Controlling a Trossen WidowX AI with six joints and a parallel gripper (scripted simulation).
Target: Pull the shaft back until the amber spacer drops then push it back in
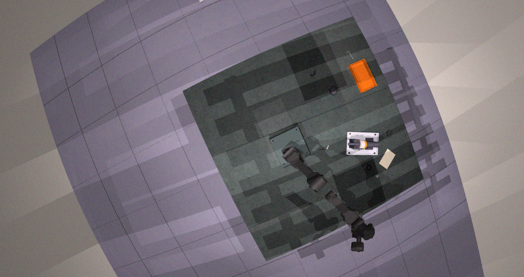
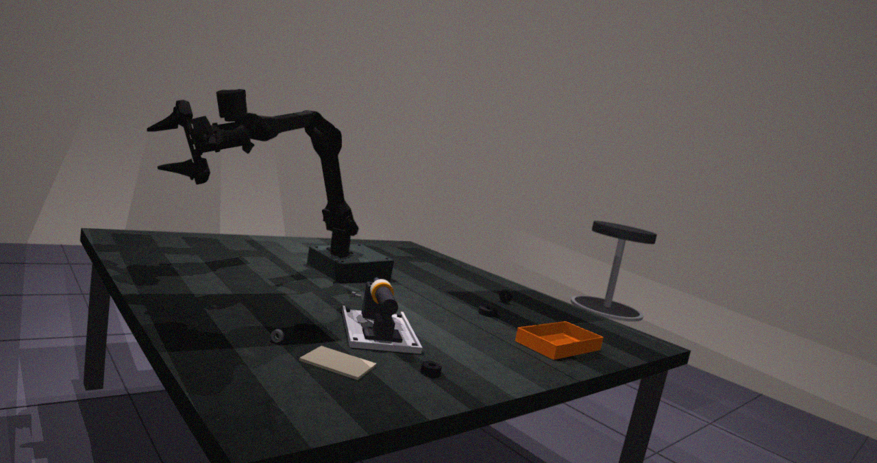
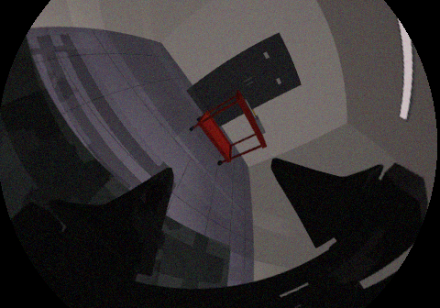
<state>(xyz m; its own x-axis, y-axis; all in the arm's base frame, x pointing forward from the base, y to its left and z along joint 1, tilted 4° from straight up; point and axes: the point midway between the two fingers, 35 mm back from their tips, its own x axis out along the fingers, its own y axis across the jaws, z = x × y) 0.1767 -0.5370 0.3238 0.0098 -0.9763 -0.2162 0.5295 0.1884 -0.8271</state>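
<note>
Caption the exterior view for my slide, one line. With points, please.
Hand [image 2: 153, 148] open above the table [image 2: 245, 313], well away from the shaft [image 2: 386, 299].

A workshop-like room: a large dark worktable [image 1: 263, 117] [image 2: 245, 423] on a tiled floor [image 1: 120, 136] [image 2: 723, 411] [image 3: 183, 180], a round-seated stool [image 2: 623, 232] beside it, and a red wheeled cart [image 3: 215, 136] near a wall.
</note>
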